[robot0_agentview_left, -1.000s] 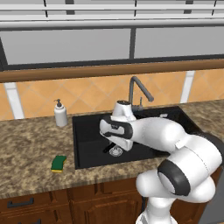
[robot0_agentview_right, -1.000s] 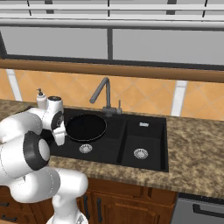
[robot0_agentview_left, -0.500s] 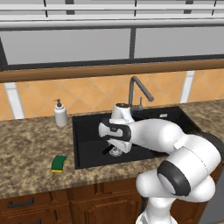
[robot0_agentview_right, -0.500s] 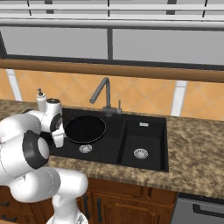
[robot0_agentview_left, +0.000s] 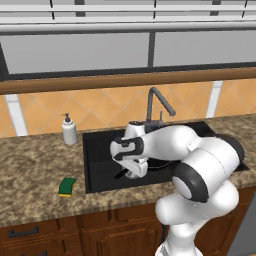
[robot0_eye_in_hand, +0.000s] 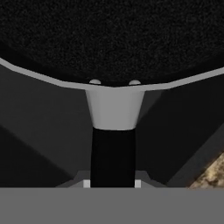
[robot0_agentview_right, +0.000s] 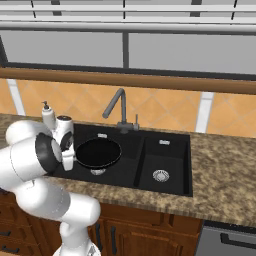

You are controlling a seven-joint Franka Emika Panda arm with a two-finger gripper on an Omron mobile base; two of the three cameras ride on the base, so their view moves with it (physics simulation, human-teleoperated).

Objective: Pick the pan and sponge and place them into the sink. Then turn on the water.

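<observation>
From my feed the gripper [robot0_eye_in_hand: 113, 183] is clamped on the pan [robot0_agentview_right: 98, 153] handle over the black sink's [robot0_agentview_right: 165, 187] left basin; sponge [robot0_agentview_left: 66, 186] at 9 o'clock on speckled granite counter [robot0_agentview_left: 30, 170].

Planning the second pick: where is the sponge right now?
In the left base view, the sponge lies on the granite counter, left of the sink and in front of the soap dispenser.

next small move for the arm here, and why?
Probably lower the pan a little further into the left basin of the sink, then let go. The gripper is shut on the pan's handle, and the pan hangs over the drain. The sponge waits on the counter.
</observation>
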